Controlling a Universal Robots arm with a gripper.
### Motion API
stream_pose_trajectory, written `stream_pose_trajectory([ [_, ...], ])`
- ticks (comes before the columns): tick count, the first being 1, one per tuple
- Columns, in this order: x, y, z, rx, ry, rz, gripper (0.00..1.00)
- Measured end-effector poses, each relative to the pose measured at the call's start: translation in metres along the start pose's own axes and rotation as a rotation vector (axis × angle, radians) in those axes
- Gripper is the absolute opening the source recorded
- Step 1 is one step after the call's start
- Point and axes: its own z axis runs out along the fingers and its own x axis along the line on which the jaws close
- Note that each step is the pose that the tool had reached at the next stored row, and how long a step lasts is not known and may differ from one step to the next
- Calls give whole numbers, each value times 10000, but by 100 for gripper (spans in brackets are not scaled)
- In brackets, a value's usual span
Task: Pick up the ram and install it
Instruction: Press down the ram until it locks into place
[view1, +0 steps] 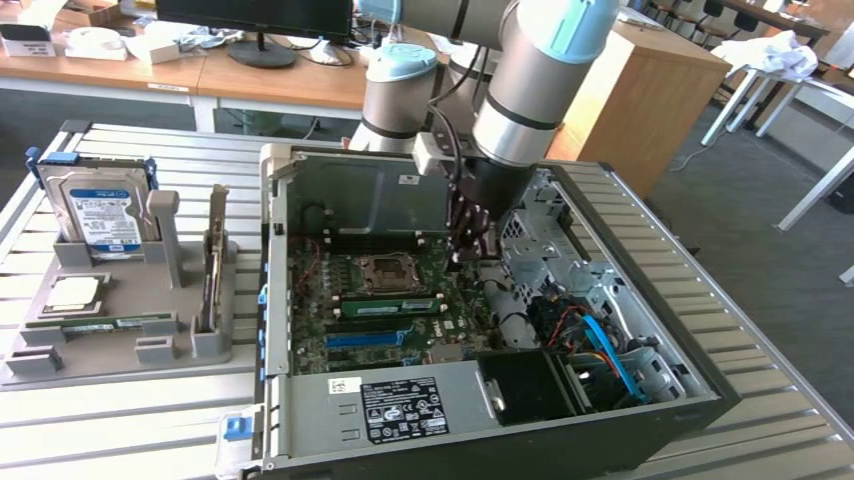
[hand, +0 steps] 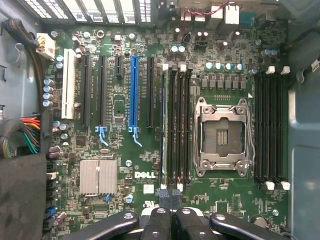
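**Setting.** An office workshop with a slatted metal table (view1: 767, 335). On it stood an open computer case (view1: 607, 425), your arm reaching inside.

**Landmark.** The empty processor socket (hand: 222, 137) on the motherboard.

**Item 1, the ram (view1: 387, 303).** It stood edge-up in the slot bank just beside the socket. A like stick (view1: 107, 322) lay well apart from the socket, on the grey fixture (view1: 114, 358) outside the case.

**Item 2, your gripper (hand: 169, 199).** It hung over one end of that slot bank, near the socket's corner. The claw was drawn narrow with the fingertips (hand: 161, 216) together, and nothing was visibly clamped between them.

**Step in hand.** Judged to be installation. The pick-up looked done, though whether the stick had latched could not be told.

**Next move.** It called for a straight, even press along the stick's top edge until both end clips closed.
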Motion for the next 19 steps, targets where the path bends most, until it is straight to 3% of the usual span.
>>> stream_pose_trajectory([
  [19, 7, -7, 160, 11, 0, 0, 10],
])
